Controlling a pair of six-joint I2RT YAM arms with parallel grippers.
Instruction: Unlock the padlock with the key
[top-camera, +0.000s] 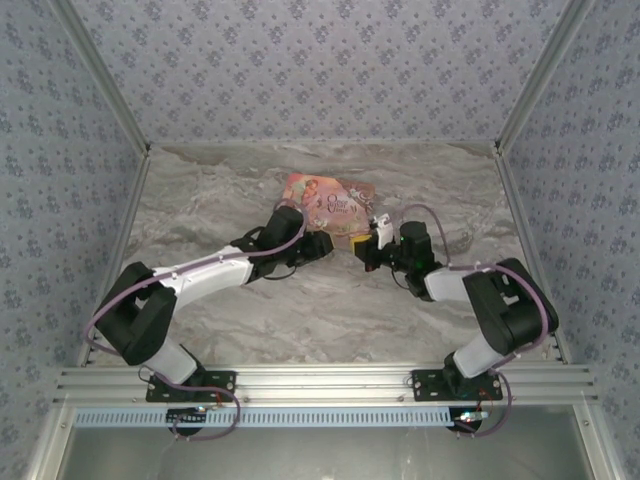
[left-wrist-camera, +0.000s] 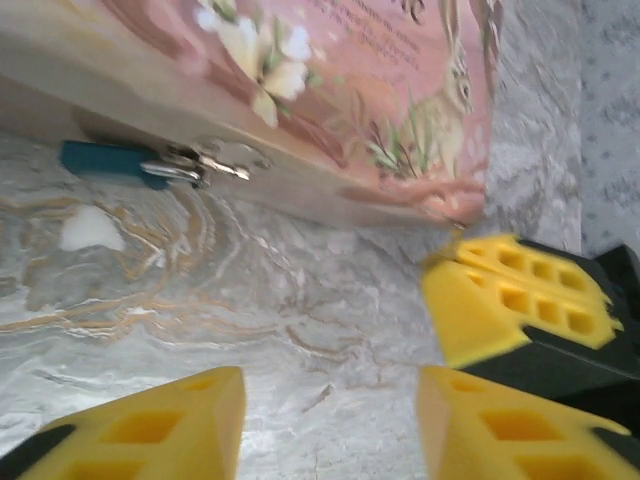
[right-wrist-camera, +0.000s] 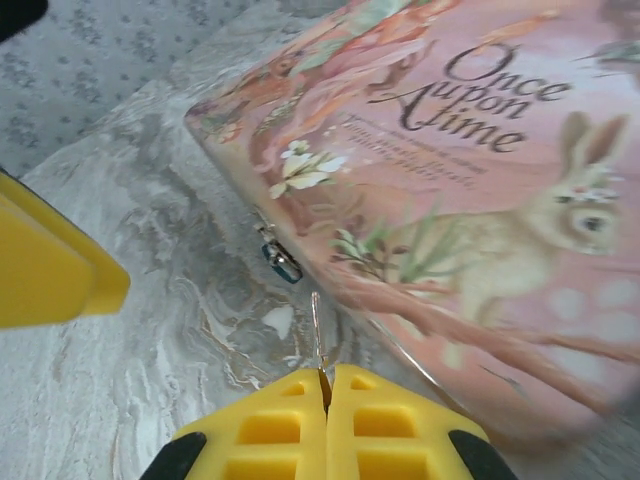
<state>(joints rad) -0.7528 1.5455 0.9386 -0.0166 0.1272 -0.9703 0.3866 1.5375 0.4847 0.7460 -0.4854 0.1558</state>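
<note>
Our right end effector (right-wrist-camera: 325, 378) is pressed together on the key (right-wrist-camera: 316, 325), and the key's thin blade sticks out ahead of the tips. Just beyond the blade and apart from it, the blue padlock (right-wrist-camera: 281, 262) sits at the side wall of the pink box (right-wrist-camera: 480, 180), low by the marbled surface (right-wrist-camera: 150, 330). Our left end effector (left-wrist-camera: 330, 410) is spread and holds nothing. The padlock lies ahead of it to its left, against the box wall, and the right end effector is near on its right.
</note>
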